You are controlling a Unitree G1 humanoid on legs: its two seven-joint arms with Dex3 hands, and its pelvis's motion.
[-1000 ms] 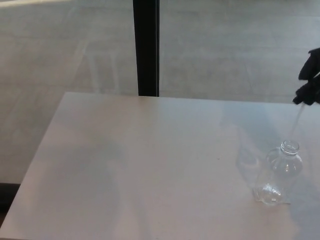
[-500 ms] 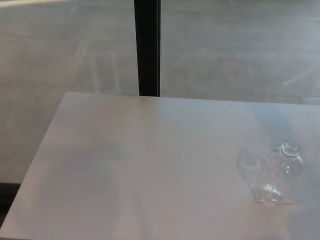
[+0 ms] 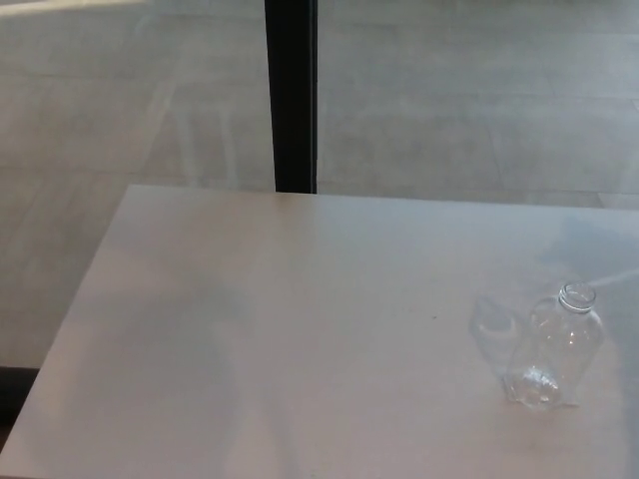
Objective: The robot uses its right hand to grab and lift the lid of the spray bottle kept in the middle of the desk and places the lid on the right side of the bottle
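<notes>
A clear plastic spray bottle (image 3: 555,349) stands upright on the white desk (image 3: 300,329), near its right side. Its neck (image 3: 577,295) is open, with no lid on it. A thin pale streak (image 3: 621,274) crosses the right edge of the picture just above and to the right of the neck; it is too blurred to tell what it is. The lid itself does not show. Neither of my hands shows in the head view.
A black vertical post (image 3: 291,95) stands behind the desk's far edge, with grey floor beyond it. The desk's left edge runs diagonally down the left of the picture. The bottle casts a faint reflection (image 3: 493,324) to its left.
A second ago my right hand hung at the right edge above the bottle, holding the lid with its thin tube. It has left the picture, and only a pale streak, lower now, remains.
</notes>
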